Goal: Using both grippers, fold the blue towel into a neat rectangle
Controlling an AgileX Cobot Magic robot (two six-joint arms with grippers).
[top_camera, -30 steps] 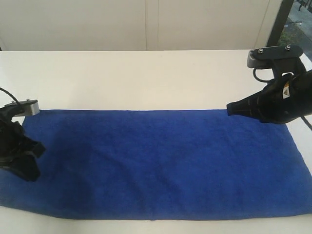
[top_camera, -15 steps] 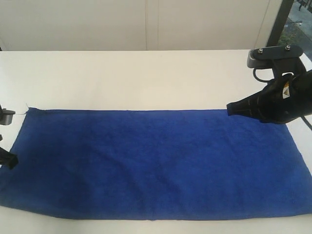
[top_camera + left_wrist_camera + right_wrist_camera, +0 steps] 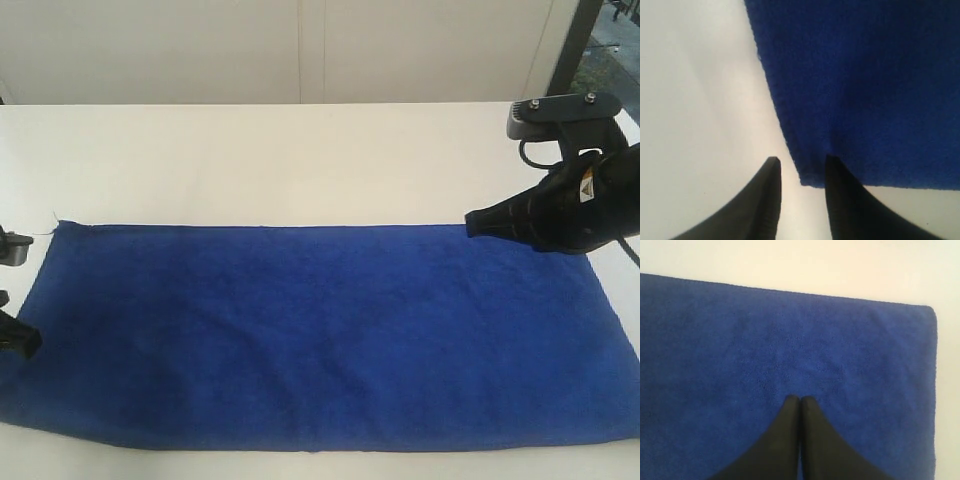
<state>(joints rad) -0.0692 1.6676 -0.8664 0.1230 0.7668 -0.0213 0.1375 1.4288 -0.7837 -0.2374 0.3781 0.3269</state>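
The blue towel [image 3: 320,335] is lying spread flat as a long rectangle across the near half of the white surface [image 3: 300,160], its long sides running left to right. The right pincer [image 3: 800,400] is holding its two black fingers pressed together on nothing, pointing left over the towel's far edge near the far right corner; I cannot tell whether it is touching the cloth. The left pincer [image 3: 801,161] is standing open at the towel's left end, one finger over the cloth at a corner, the other over bare surface just beside it.
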